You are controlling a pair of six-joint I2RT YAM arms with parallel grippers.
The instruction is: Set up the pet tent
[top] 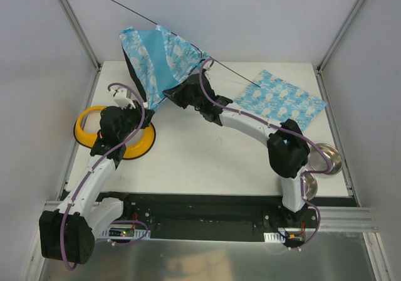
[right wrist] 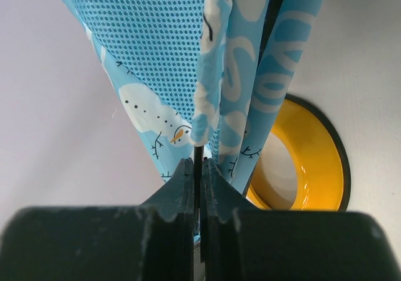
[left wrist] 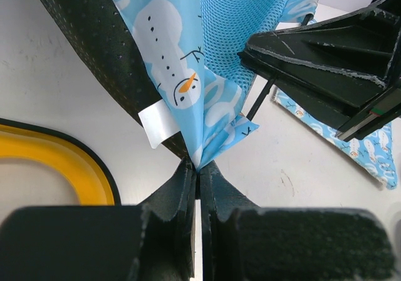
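Left pincer (left wrist: 197,168) clamps the pet tent's (top: 156,55) bottom corner. Right pincer (right wrist: 197,163) clamps its pole (top: 238,73). Bare desk (top: 207,162) lies nearside.

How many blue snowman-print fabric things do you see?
2: the pet tent raised at the back left, and the flat mat lying at the back right.

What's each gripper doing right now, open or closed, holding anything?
Left gripper: closed, pinching a corner of the pet tent.
Right gripper: closed on the pet tent too.
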